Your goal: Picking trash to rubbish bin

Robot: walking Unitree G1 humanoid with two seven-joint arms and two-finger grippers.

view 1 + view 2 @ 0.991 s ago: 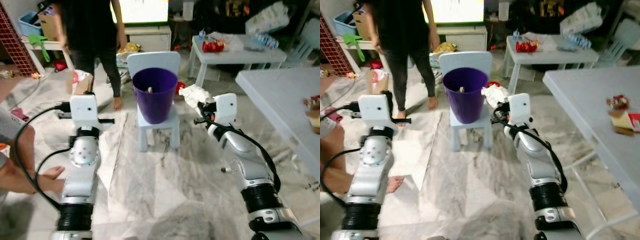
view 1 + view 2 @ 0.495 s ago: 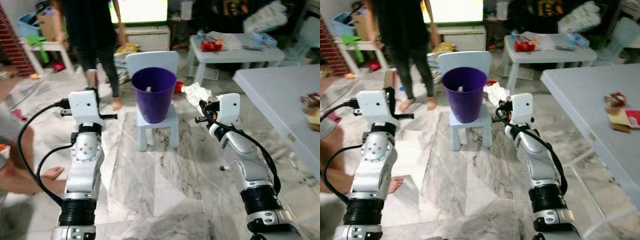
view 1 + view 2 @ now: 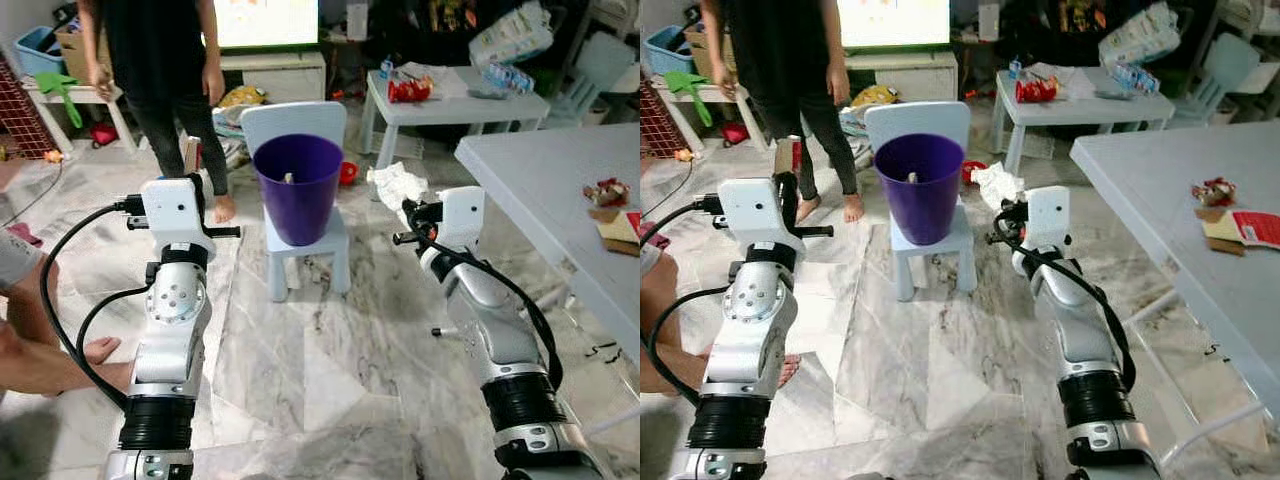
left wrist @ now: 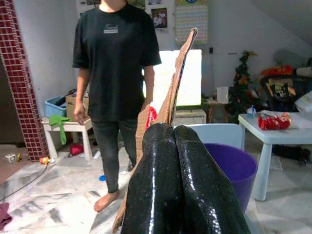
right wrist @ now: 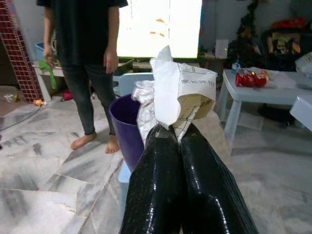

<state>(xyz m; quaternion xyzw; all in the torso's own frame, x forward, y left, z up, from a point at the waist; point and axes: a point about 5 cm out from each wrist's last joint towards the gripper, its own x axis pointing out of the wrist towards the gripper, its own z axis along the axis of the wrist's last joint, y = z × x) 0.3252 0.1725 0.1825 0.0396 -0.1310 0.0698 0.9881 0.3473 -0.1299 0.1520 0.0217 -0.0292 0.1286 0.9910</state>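
A purple bin [image 3: 297, 190] stands on a small pale-blue chair [image 3: 300, 245] straight ahead, with a bit of trash inside it. My left gripper [image 4: 173, 130] is raised to the left of the bin and shut on a flat piece of brown cardboard [image 4: 171, 92], also seen as the cardboard [image 3: 190, 158] above the arm. To the right of the bin, my right gripper [image 5: 174, 129] is shut on a crumpled white paper [image 5: 178, 90]; the paper [image 3: 395, 183] hangs about level with the bin's rim, apart from it.
A person [image 3: 160, 60] stands barefoot behind and left of the chair. A low white table [image 3: 455, 98] with snack packets is at the back right. A large white table [image 3: 545, 180] runs along my right. Someone's leg and foot [image 3: 45, 350] lie on the floor at my left.
The whole picture has shifted slightly as the camera moved. The standing person has changed footing. Both grippers keep their hold and stay raised beside the bin.
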